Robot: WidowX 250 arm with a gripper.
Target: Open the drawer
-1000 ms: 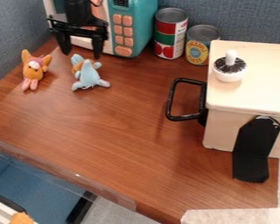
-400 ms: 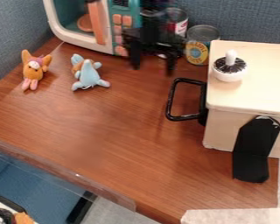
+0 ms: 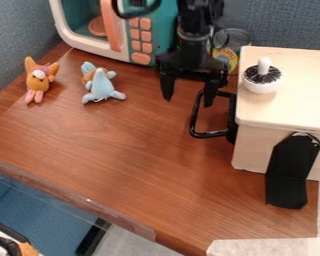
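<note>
Well, the gripper (image 3: 188, 101) holds its two jaws apart, with one drawer handle (image 3: 209, 134) just beside the right-hand one, on one box (image 3: 289, 110) topped by one knob (image 3: 261, 86). Behind them: one can (image 3: 231, 59), one toy microwave (image 3: 141, 59). Leftward: two soft toys (image 3: 102, 90). Compared with earlier, the gripper is nearer the handle.

Room lies between the blue plush (image 3: 101, 90) and handle (image 3: 209, 134); box (image 3: 250, 150) blocks beyond

Arm (image 3: 200, 15) all black, blocky housings, greyish band (image 3: 193, 36) above the gripper (image 3: 188, 102). Thin black cable (image 3: 132, 15) loops across the toy microwave (image 3: 164, 35) front. Gripper's black too: wide crossbar, two tapered fingers (image 3: 167, 87).
</note>
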